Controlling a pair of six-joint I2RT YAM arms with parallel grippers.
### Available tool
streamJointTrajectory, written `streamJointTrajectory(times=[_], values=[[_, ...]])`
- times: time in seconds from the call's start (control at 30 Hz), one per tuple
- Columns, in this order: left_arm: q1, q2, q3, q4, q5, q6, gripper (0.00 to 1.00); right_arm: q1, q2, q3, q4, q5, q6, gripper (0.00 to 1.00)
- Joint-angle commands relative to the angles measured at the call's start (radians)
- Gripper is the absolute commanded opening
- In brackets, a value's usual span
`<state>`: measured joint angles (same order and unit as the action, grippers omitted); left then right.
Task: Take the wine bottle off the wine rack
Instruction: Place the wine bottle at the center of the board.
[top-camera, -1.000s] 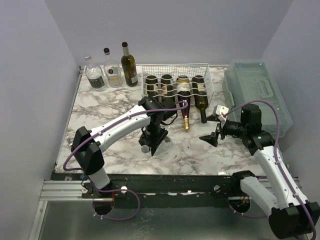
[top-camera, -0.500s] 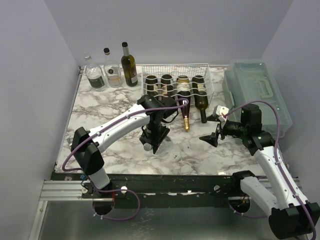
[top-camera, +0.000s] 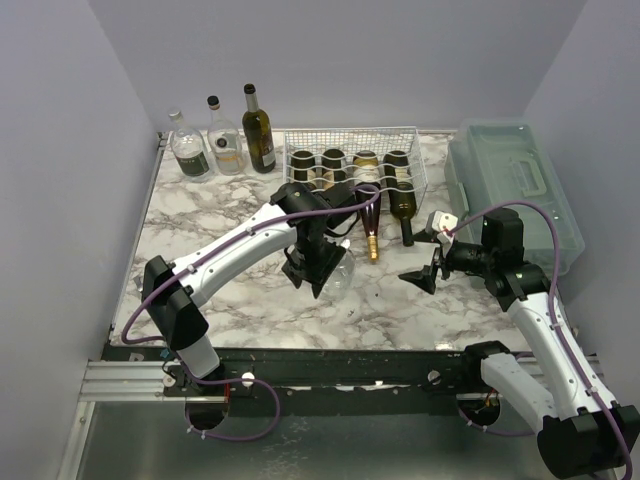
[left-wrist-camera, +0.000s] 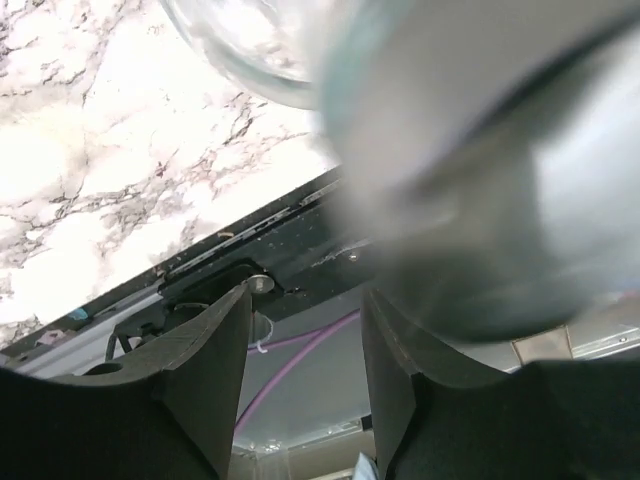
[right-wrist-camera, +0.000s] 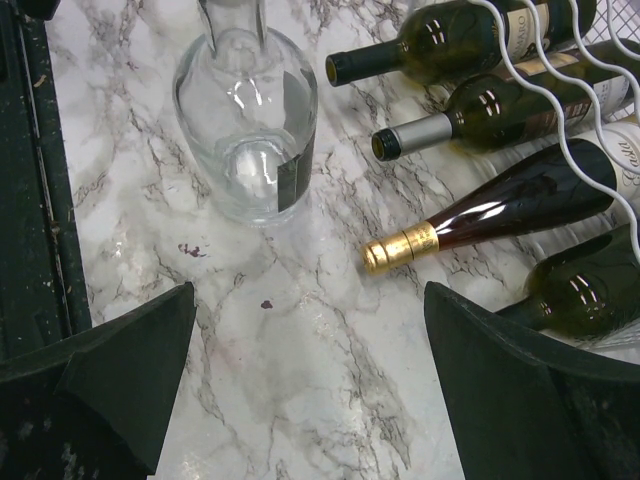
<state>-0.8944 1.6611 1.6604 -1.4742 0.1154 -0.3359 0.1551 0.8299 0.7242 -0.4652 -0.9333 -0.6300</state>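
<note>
The left arm reached diagonally from its base at the near-left corner across the marble tabletop (top-camera: 220, 210), its wrist bent downward just in front of the wine rack (top-camera: 418, 165). The left gripper (top-camera: 316, 268) pointed down beside a clear glass bottle (right-wrist-camera: 245, 140) that rested on the marble, off the rack and near its front edge. Whether the bottle stood upright or tilted could not be told. In the left wrist view the jaws stood partly apart, with only the table's near rail showing between the tips. A blurred glass shape sat close to the lens, and any contact with the fingers was unclear. The right arm rose from the near-right base, its wrist beside the translucent plastic box (top-camera: 515, 190) and turned leftward. The right gripper (right-wrist-camera: 308, 295) hung spread wide and empty over bare marble — to the right of the clear bottle and the necks of the dark wine bottles (right-wrist-camera: 480, 110) lying in the rack, among them a gold-capped bottle (right-wrist-camera: 500, 210)
</note>
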Motion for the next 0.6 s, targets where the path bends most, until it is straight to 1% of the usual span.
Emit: streamJointTrajectory(times=[0.0,0.27,0.33,0.47,0.57], values=[[-0.007,-0.007,0.039,0.004,-0.021,-0.002,0.49,-0.004,-0.012,-0.005,-0.026,-0.029,-0.016,0.99],[-0.006,-0.049,0.065,0.038,-0.007,0.001,0.5,-0.004,-0.013,-0.004,-0.026,-0.027,-0.017,1.0],[-0.007,-0.075,0.058,0.059,-0.014,0.001,0.51,-0.004,-0.013,-0.005,-0.026,-0.027,-0.019,0.99],[-0.007,-0.163,0.018,0.139,-0.017,-0.006,0.52,-0.005,-0.014,-0.003,-0.028,-0.026,-0.02,0.99],[-0.006,-0.249,-0.053,0.244,-0.018,-0.019,0.52,-0.005,-0.013,-0.004,-0.027,-0.024,-0.021,1.0]])
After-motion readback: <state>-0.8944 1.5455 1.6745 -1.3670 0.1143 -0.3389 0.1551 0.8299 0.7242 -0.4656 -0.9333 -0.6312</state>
